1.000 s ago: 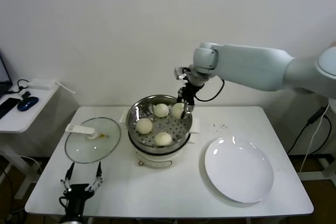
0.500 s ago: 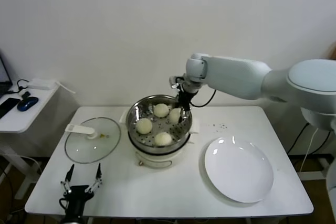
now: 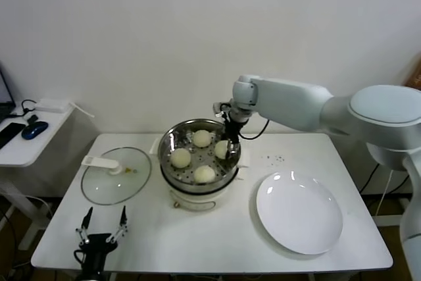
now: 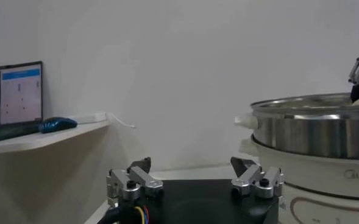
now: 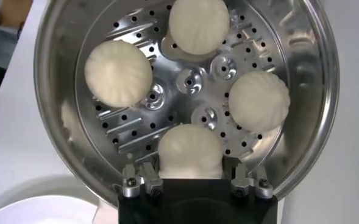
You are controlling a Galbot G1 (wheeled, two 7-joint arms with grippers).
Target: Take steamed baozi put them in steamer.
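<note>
Right wrist view: right tool [image 5: 191, 178] grips baozi [image 5: 190, 152].

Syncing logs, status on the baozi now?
Right gripper shut on fourth baozi, inside steamer. Left gripper open, parked. Nothing blocking.

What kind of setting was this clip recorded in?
Probably a lab or office staged as a kitchen: a plain white table against a bare wall holds an electric steamer with baozi and a white plate, while a side desk carries a computer mouse.

Shiny perforated metal steamer [image 5: 313, 91]; smooth matt baozi [image 5: 118, 73]; glossy white plate [image 3: 299, 212].
</note>
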